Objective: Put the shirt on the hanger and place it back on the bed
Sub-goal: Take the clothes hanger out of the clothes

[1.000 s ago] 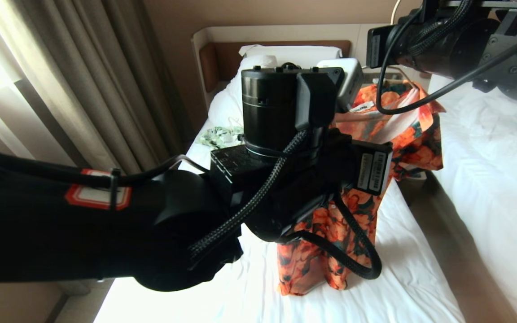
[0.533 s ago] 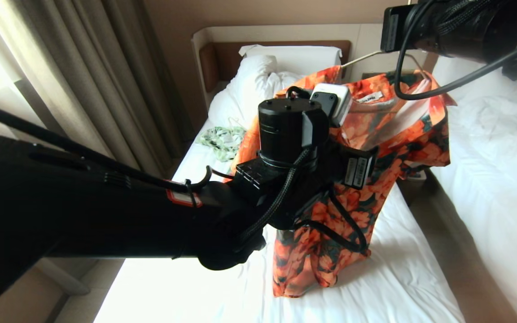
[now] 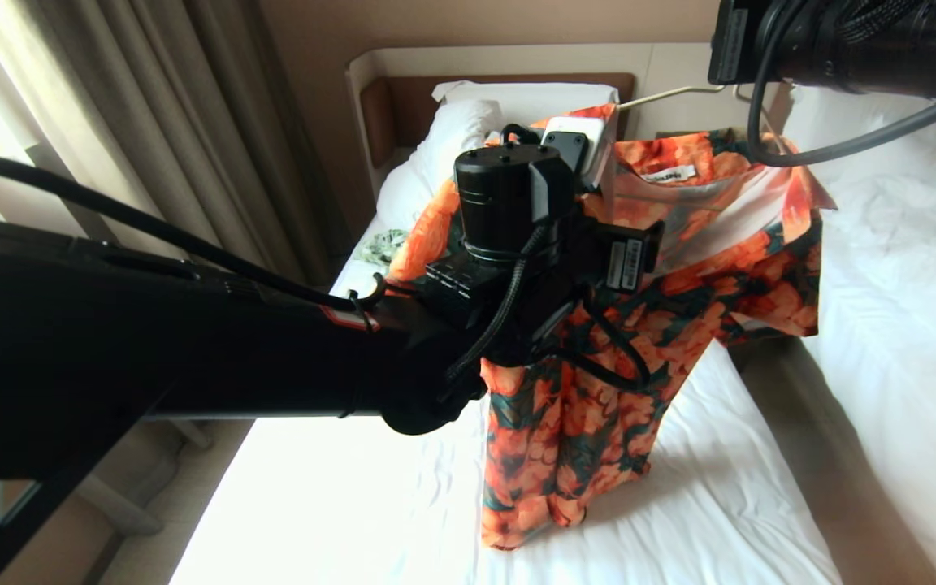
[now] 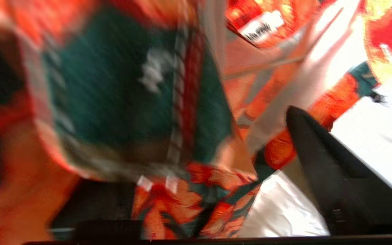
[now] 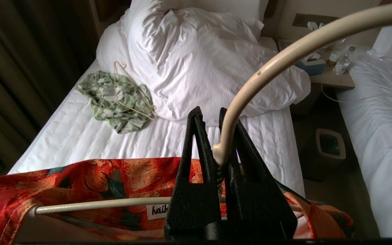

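I hold the hanger [image 5: 267, 68] neck in my shut right pincer [image 5: 216, 149]; the shirt [image 3: 622, 325] hangs on it, left pincer [image 4: 216, 190] spread wide, setting it on the bed [image 3: 338, 504] remains

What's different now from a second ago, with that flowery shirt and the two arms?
The shirt has spread wider on the hanger: its left shoulder now drapes out past the left arm. The right claw, clamped on the hanger's neck, has lifted it a little. The left claw sits against the shirt's fabric; whether it grips anything I can't tell. The bed and the green garment by the duvet haven't changed.
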Available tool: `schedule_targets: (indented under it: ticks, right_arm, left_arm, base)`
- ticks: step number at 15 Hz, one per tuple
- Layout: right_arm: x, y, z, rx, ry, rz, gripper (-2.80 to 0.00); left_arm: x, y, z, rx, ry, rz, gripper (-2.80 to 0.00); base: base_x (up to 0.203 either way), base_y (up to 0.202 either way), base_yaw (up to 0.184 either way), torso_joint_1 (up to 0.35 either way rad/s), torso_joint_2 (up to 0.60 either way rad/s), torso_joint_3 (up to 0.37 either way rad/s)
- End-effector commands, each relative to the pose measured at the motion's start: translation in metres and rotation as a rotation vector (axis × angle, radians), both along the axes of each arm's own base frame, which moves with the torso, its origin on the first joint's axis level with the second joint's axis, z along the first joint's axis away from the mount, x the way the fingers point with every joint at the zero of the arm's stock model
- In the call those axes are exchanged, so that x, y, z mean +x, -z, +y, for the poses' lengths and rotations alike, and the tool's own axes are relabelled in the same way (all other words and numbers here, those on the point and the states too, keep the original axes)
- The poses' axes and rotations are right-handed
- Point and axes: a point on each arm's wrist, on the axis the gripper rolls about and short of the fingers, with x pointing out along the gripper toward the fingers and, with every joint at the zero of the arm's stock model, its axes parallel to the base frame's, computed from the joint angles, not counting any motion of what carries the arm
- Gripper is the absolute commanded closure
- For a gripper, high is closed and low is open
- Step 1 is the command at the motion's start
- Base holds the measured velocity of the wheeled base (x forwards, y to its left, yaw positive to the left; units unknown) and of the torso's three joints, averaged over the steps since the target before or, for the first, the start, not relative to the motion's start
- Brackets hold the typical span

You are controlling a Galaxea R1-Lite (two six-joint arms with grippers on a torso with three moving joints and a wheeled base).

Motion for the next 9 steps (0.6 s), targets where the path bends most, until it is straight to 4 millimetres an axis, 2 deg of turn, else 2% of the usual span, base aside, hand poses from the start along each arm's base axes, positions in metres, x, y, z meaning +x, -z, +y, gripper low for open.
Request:
schedule_targets:
  ticks: [1,9]
  right_arm:
    - [-0.002,0.0,-0.001,-0.002,0.002,0.003,0.0]
    - [0.0,0.006,-0.004,-0.014,0.015,0.025,0.0]
  left_arm:
    - [0.001,-0.002,0.001,0.006,-0.026,-0.016,0.0]
    - [0.007,-0.006,0.012,-0.022,-0.062,-0.046,0.0]
  base:
    - [0.0,0.0,0.0,0.0,0.0,0.0]
    - [0.0,0.0,0.0,0.0,0.0,0.0]
